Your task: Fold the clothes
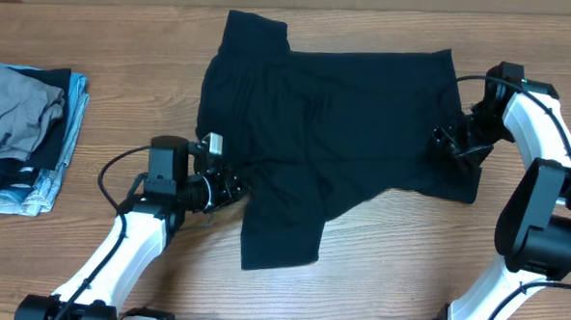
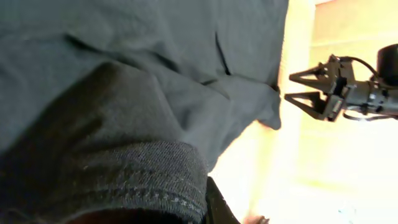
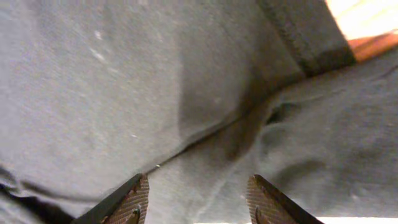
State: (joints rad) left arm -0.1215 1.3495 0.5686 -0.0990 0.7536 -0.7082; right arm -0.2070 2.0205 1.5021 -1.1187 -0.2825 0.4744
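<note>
A dark navy shirt [image 1: 336,114] lies spread on the wooden table [image 1: 126,57], with a flap hanging toward the front. My left gripper [image 1: 228,188] is at the shirt's lower left edge. In the left wrist view the hemmed edge [image 2: 137,180] bunches over the jaws, and the gripper looks shut on it. My right gripper [image 1: 450,143] is over the shirt's right edge. In the right wrist view its fingers [image 3: 199,199] are spread open just above the fabric [image 3: 155,74]. The left wrist view also shows the right gripper [image 2: 305,87] open, beyond the shirt's far edge.
A stack of folded clothes [image 1: 21,134], grey on top with dark and denim pieces under it, sits at the left edge of the table. Bare wood lies in front of the shirt and to its left.
</note>
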